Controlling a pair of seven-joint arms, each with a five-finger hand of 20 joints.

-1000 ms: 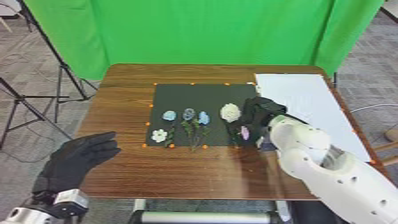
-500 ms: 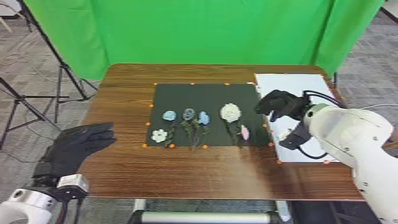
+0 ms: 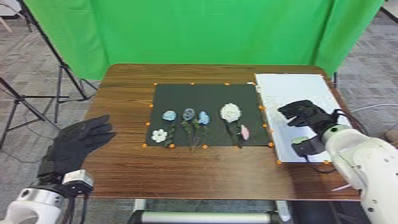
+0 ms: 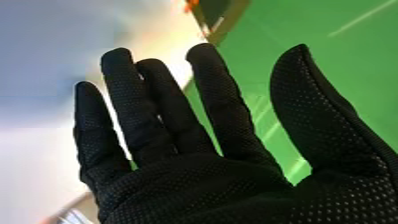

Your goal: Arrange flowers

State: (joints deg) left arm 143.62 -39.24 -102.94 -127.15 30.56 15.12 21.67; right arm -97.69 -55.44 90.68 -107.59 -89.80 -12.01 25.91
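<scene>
In the head view my right hand (image 3: 306, 115) is over the white sheet at the table's right, holding nothing. The right wrist view shows the same hand (image 4: 200, 185) with its fingers straight and the thumb apart. My left hand (image 3: 75, 145) is open beside the table's left edge. On the black mat lie a large white flower (image 3: 230, 112), a pink flower (image 3: 245, 132) close to its stem, a light blue flower (image 3: 169, 115), a grey-blue flower (image 3: 188, 114), another blue flower (image 3: 203, 118) and a small white flower (image 3: 159, 135) at the lower left.
The black mat (image 3: 209, 92) has orange dots along its edges. Beside it on the right lies the white sheet (image 3: 289, 85) on the brown table (image 3: 178, 175). A green curtain (image 3: 213, 30) hangs behind, and black stands rise at the left.
My right hand has moved right, from beside the white and pink flowers onto the white sheet. The white and pink flowers show fully now. My left hand has shifted slightly.
</scene>
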